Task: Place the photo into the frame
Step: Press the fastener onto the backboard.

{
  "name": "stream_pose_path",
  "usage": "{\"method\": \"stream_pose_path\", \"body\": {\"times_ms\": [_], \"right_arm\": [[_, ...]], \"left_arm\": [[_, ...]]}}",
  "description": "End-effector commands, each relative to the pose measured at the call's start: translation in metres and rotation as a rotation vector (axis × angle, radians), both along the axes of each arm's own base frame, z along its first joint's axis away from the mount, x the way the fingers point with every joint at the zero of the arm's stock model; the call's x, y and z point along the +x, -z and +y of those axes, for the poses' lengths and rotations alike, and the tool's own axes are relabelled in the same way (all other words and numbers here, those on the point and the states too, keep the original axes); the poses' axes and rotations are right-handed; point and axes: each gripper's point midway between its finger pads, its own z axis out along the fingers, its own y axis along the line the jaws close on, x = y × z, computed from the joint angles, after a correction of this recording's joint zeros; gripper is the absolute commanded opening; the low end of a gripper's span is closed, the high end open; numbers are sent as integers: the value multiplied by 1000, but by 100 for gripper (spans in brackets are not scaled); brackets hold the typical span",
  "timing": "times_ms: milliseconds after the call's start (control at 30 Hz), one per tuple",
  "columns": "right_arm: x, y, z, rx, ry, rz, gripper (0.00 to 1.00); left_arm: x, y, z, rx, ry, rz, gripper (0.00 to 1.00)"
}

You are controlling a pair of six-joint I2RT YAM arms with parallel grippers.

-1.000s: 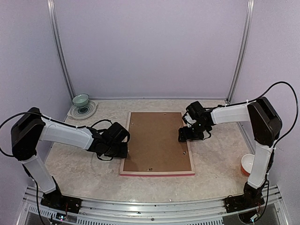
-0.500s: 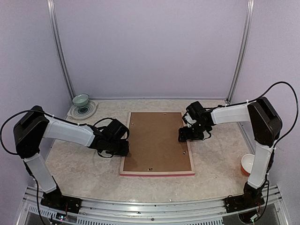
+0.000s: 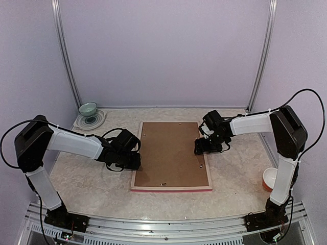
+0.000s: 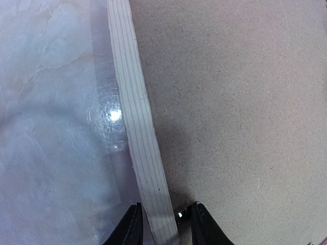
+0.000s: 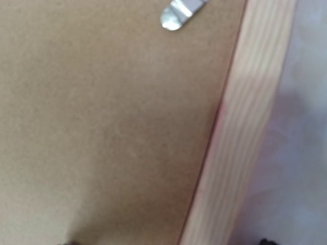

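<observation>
Found the frame point(image 3: 171, 188) lying back-up and flat on the table point(image 3: 92, 176), a long rectangle of narrow rails. Noted pale, straight-grained wood on the upturned rails and a bright pink strip along the frame's near edge. Saw a plain brown backing board point(image 3: 171, 150) filling the frame's opening, matte and faintly fibrous, like pressed card. Could not tell whether the photo lay under that board.

Saw the left gripper point(image 3: 134, 162) down at the frame's left rail, jaws set narrow and straddling it. Up close, made out one dark fingertip point(image 4: 132, 227) on the rail's outer side, the other on the board side. Spotted a small shiny metal tab point(image 4: 180, 215) between the rail and that inner fingertip.

Saw the right gripper point(image 3: 199, 149) low over the frame's right rail. Caught only dark specks at the bottom of its wrist view, but far apart, its jaws open. Noted there a blurred silvery clip point(image 5: 176, 14) on the board, just inside the rail, and a thin pink line where wood met board.

Noted the table's glossy, marbled pale surface beside the frame. Saw a green bowl point(image 3: 88, 108) on a patterned plate point(image 3: 92, 121) well beyond the frame's far-left corner. Saw a red-and-white bowl point(image 3: 269, 178) well off the frame's near-right corner.
</observation>
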Motion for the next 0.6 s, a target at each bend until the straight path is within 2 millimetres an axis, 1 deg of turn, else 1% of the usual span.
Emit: {"method": "stream_pose_path", "body": {"times_ms": [0,100,167,367,567], "right_arm": [[-7,9,0,-8,-4,50,80],[-7,9,-1,-12,-5,50,80],[-6,9,0,-12,-6,49,80],[-6,8,0,-10,-5,48,80],[-9,9,-2,-14,-6,53,80]], "left_arm": [[-17,14,22,88,9,62,31],[-16,11,23,94,5,54,25],[-15,10,23,95,4,53,23],[-12,11,26,105,-10,44,20],[-13,15,27,103,-23,50,20]]}}
